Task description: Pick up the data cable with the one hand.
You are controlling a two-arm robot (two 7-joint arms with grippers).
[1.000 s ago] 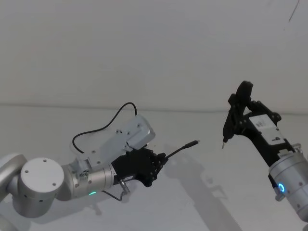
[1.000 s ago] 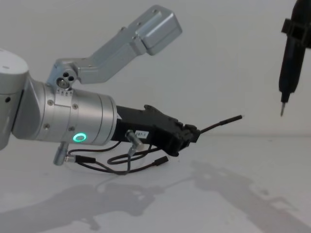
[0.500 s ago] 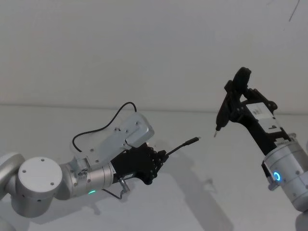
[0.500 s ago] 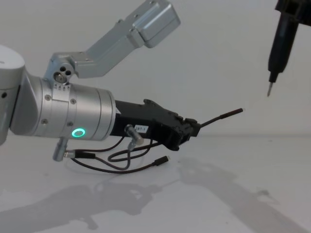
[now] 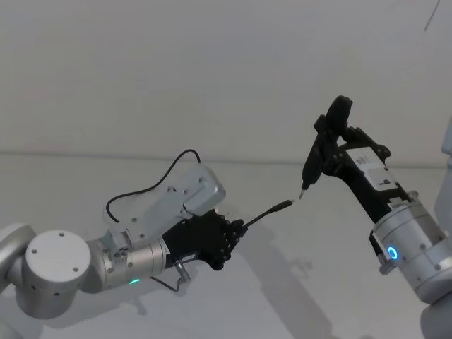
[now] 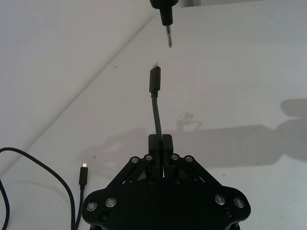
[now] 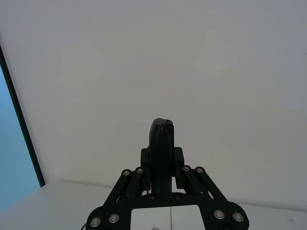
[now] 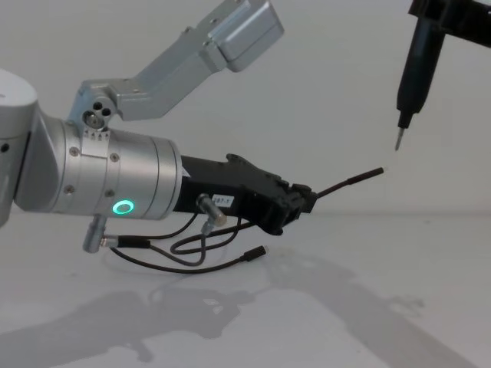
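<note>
White tabletop under us, and we've got the left gripper raised above it, pressed together on the cable just behind its slim plug, which pokes out ahead into free air. We reckon the pick is largely done: that plug end is up and held firm, though the cable's slack and its small far plug lie on the table below our wrist. Over on the right, our right gripper is clamped on the pen tool. Against a second ago, the tool has swung in and risen, its metal tip now hanging just beside the cable's plug, while our left hold has barely shifted.
</note>
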